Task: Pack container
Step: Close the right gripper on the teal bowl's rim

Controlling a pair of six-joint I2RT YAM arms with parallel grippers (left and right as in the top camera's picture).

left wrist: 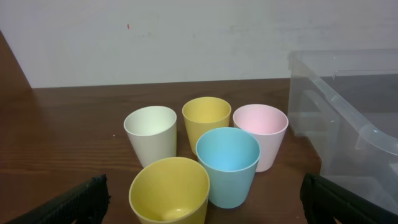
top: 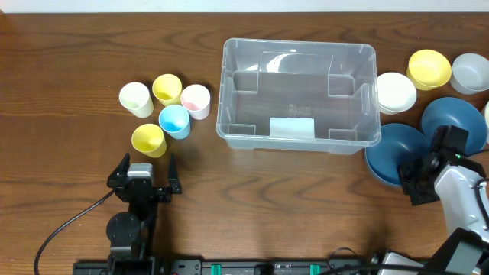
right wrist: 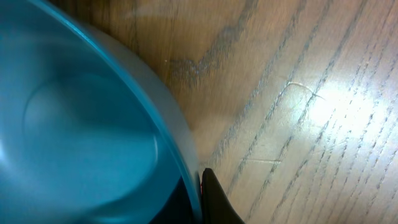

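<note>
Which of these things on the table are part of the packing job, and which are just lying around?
For the job: clear container, five cups, white bowl, yellow bowl, grey bowl, far dark blue bowl, near dark blue bowl with its rim pinched in the right hand.
Just lying about: nothing, seemingly.

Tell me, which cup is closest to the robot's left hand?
The front yellow cup, right before the open left hand. The other yellow cup and the blue cup stand farther back.
</note>
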